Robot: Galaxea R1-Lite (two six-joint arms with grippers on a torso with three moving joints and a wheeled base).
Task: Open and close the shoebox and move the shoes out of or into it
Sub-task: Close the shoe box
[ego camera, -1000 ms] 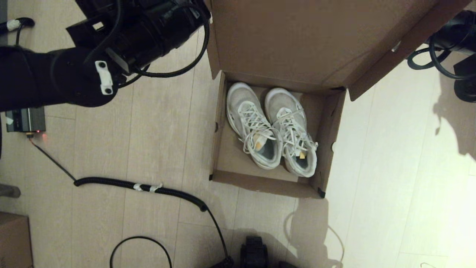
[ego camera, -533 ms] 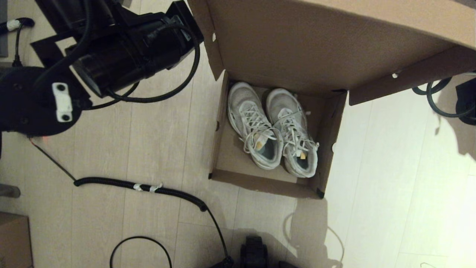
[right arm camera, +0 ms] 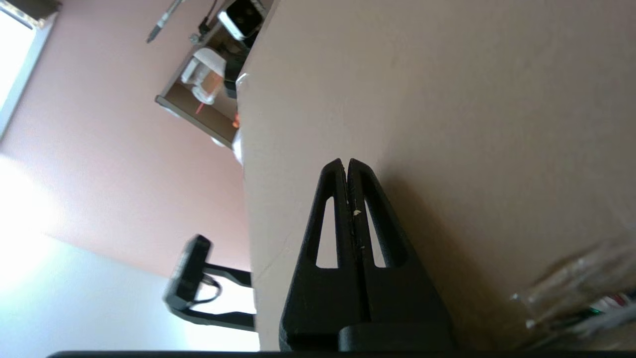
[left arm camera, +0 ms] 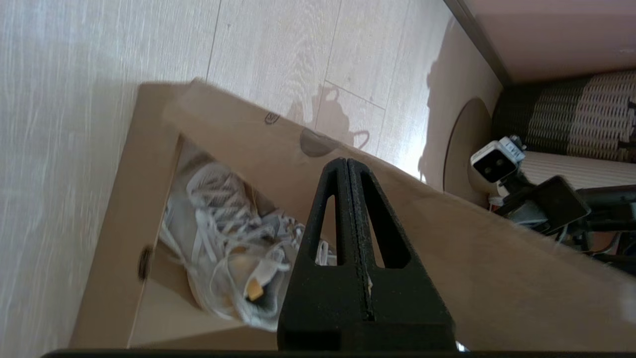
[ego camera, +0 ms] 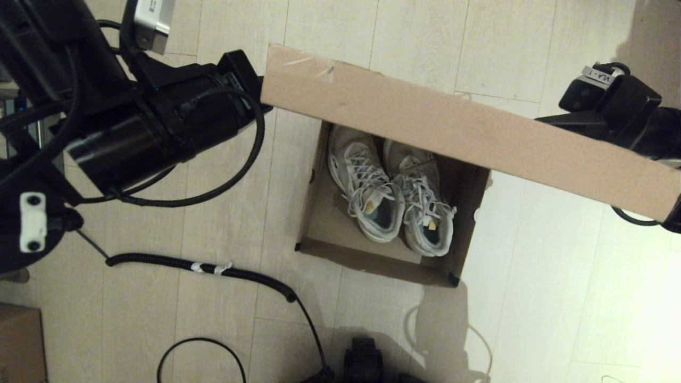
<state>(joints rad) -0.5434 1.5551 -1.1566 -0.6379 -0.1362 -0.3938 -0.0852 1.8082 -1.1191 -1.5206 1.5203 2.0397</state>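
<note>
The shoebox (ego camera: pixel 313 223) stands open on the wood floor, and its lid (ego camera: pixel 452 138) hangs tilted over the back half. Inside lie the two white sneakers (ego camera: pixel 367 191) side by side, their toes under the lid; one shoe (left arm camera: pixel 223 248) also shows in the left wrist view. My left gripper (left arm camera: pixel 346 161) is shut and empty, its tips against the lid (left arm camera: pixel 497 258) at the lid's left end. My right gripper (right arm camera: pixel 346 161) is shut and empty too, lying against the lid's flat face (right arm camera: pixel 447 99) at its right end. In the head view the lid hides the left fingers and part of the right ones.
A coiled black cable (ego camera: pixel 202 266) runs across the floor left of the box. A smaller brown carton (ego camera: pixel 18 340) sits at the bottom left corner. A black device (ego camera: pixel 364 359) is at the bottom edge. My right arm (ego camera: pixel 612 101) reaches in behind the lid.
The lid has swung from upright down toward me and now covers the back of the box. Both arms have moved with it, the left one toward me.
</note>
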